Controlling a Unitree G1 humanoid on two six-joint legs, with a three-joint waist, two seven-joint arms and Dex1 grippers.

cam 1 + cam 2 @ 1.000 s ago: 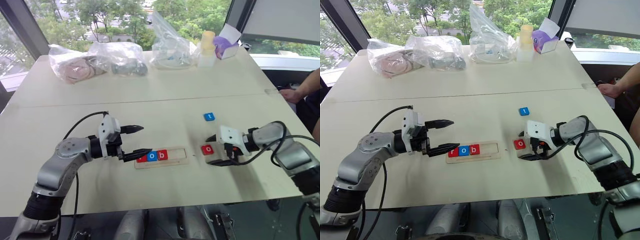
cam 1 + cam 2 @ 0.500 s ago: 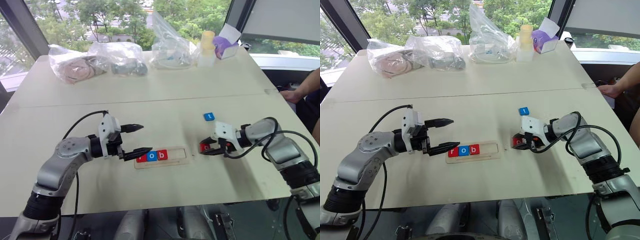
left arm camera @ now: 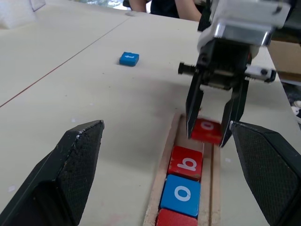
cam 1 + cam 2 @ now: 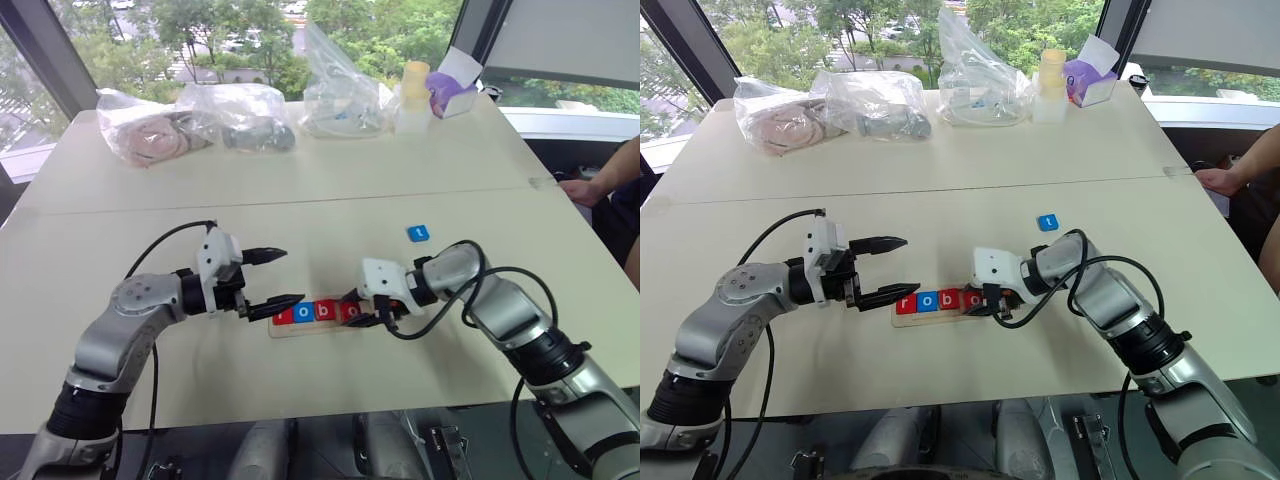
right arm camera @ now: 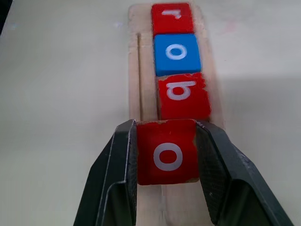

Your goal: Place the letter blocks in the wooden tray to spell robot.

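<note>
3 letter blocks [image 5: 175, 52] in wooden tray [image 5: 134, 56], right gripper [image 5: 167, 157] clamping red o block [image 5: 167, 150], left gripper [image 4: 270, 279] spread wide, empty

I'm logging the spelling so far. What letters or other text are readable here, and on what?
"r": red block, at the wooden tray's end.
"o": blue block, second.
"b": red block, third.
"o": red block, in the right gripper.
"t": blue block, on the table.

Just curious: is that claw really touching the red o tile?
Touching. In the right wrist view, the right gripper has both fingers pressed flat against the red o tile's sides.
</note>
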